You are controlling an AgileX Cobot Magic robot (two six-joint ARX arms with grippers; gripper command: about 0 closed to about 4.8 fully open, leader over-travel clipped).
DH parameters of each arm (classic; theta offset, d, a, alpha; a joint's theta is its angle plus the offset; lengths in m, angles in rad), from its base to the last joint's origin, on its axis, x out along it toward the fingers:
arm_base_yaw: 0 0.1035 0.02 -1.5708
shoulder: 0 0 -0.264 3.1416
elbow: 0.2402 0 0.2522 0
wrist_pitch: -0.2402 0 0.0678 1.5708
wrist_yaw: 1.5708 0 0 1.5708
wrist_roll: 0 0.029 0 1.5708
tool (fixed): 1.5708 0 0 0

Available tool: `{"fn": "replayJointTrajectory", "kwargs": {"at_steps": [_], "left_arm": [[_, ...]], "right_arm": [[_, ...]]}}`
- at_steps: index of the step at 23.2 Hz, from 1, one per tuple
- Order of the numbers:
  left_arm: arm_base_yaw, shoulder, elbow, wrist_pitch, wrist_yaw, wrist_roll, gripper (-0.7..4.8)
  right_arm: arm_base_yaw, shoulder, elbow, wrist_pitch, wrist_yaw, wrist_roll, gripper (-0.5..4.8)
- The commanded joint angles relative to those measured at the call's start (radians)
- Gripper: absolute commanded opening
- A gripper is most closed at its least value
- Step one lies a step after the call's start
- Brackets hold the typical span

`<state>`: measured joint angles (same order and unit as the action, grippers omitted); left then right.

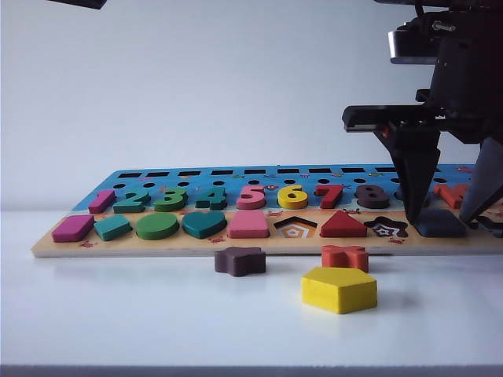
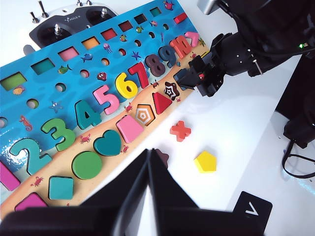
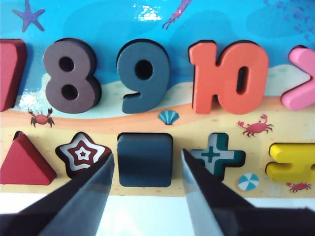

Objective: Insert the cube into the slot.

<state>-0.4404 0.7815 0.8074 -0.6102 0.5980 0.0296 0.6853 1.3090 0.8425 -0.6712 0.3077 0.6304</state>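
Observation:
The dark navy cube (image 3: pixel 145 160) sits flat in the board's square slot, between the star recess (image 3: pixel 82 153) and the cross recess (image 3: pixel 211 155); it covers the slot's floor. My right gripper (image 3: pixel 146 153) is open and straddles the cube, with a thin gap showing on each side. In the exterior view this gripper (image 1: pixel 444 214) points down over the cube (image 1: pixel 440 224) at the board's right end. My left gripper (image 2: pixel 149 152) is shut on nothing and hovers off the board's near edge, above the white table.
The wooden puzzle board (image 1: pixel 236 243) lies across the table. In front of it lie a yellow pentagon block (image 1: pixel 339 289), a dark-brown star block (image 1: pixel 240 261) and a red cross block (image 1: pixel 344 257). A remote controller (image 2: pixel 64 22) rests behind the board.

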Motion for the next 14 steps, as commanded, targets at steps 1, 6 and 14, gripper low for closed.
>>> {"fn": "replayJointTrajectory", "kwargs": {"at_steps": [1,6,14], "left_arm": [[0.002,0.003,0.002,0.014,0.008,0.004,0.10],[0.002,0.003,0.002,0.014,0.008,0.004,0.10],[0.002,0.003,0.002,0.014,0.008,0.004,0.10]], "right_arm": [[0.000,-0.001,0.002,0.013,0.011,-0.003,2.62],[0.000,-0.052,0.004,0.037,0.010,0.000,2.62],[0.000,-0.235,0.004,0.110,0.010,-0.056,2.62]]}}
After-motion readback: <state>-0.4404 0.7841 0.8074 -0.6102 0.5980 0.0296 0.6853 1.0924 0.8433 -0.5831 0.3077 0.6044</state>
